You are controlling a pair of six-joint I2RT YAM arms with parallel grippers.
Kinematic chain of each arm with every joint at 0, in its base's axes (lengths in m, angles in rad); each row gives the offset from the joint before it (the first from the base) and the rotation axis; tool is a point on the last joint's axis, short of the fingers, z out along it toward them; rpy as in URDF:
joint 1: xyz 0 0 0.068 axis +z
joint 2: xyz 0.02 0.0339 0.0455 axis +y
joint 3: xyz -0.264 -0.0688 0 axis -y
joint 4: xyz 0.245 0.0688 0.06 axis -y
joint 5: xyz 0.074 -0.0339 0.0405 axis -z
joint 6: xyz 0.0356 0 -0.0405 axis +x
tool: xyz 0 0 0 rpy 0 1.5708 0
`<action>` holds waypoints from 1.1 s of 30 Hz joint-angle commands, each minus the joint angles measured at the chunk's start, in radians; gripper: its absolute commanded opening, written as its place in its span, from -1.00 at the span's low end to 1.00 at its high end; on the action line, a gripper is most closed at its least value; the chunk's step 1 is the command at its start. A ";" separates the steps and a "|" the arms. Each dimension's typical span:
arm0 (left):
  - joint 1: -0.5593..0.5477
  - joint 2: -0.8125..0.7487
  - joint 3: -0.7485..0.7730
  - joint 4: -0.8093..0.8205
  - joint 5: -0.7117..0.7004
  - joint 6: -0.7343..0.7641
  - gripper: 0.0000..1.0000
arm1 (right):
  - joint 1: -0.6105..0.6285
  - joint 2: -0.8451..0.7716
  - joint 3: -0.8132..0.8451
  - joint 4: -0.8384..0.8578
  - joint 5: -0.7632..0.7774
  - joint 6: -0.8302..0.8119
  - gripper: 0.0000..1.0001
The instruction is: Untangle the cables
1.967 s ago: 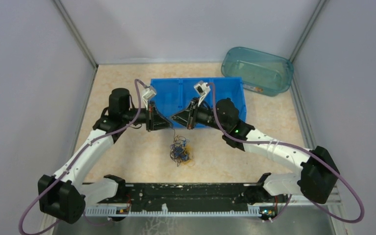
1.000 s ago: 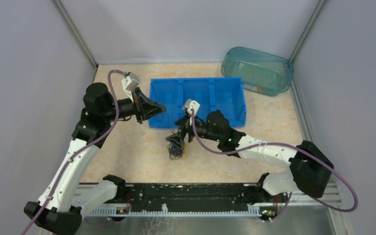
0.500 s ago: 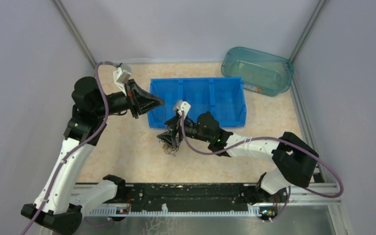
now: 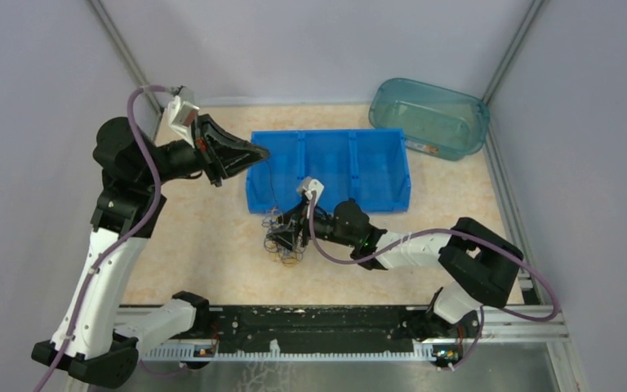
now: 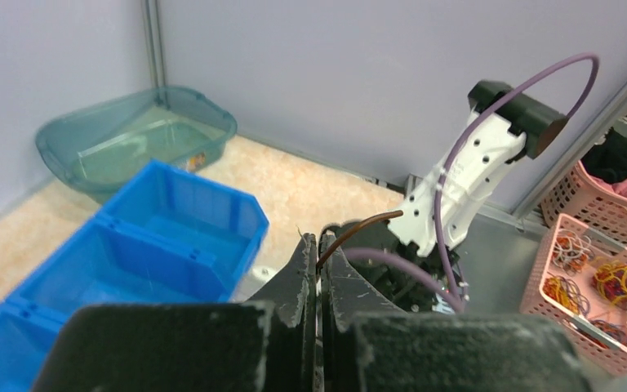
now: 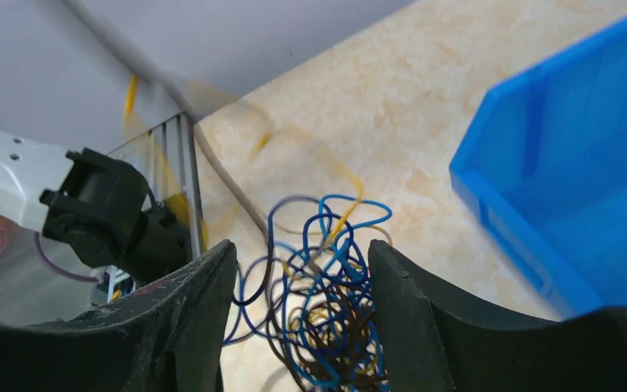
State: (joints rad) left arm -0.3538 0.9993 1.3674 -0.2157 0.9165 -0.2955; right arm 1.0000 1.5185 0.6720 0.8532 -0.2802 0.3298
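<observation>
The cables (image 4: pixel 284 241) are a fist-sized tangle of blue, black, yellow and brown wires hanging in the air in front of the blue bin. My left gripper (image 4: pixel 255 153) is raised high at the bin's left end and shut on one brown wire (image 4: pixel 271 186), which runs down to the tangle. In the left wrist view the brown wire (image 5: pixel 359 224) sticks out from between the closed fingers (image 5: pixel 320 249). My right gripper (image 4: pixel 282 235) is in the air above the table, open, with the tangle (image 6: pixel 326 306) between its spread fingers (image 6: pixel 302 253).
The blue three-compartment bin (image 4: pixel 331 170) stands just behind the tangle and shows in the right wrist view (image 6: pixel 571 188). A teal tub (image 4: pixel 429 117) sits at the back right. A pink basket (image 5: pixel 596 286) of bands lies beyond the table rail.
My left gripper has lifted up and to the left with the brown wire. My right gripper has come down from beside it onto the tangle, which has shifted slightly left.
</observation>
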 commanded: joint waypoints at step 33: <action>-0.009 0.091 0.558 0.302 -0.463 0.467 -1.00 | 0.017 -0.114 -0.375 0.101 0.227 0.061 0.44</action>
State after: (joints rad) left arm -0.3584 1.0744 1.8343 0.0139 0.5198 0.1165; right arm 1.0058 1.4410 0.3077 0.9504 -0.0818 0.4118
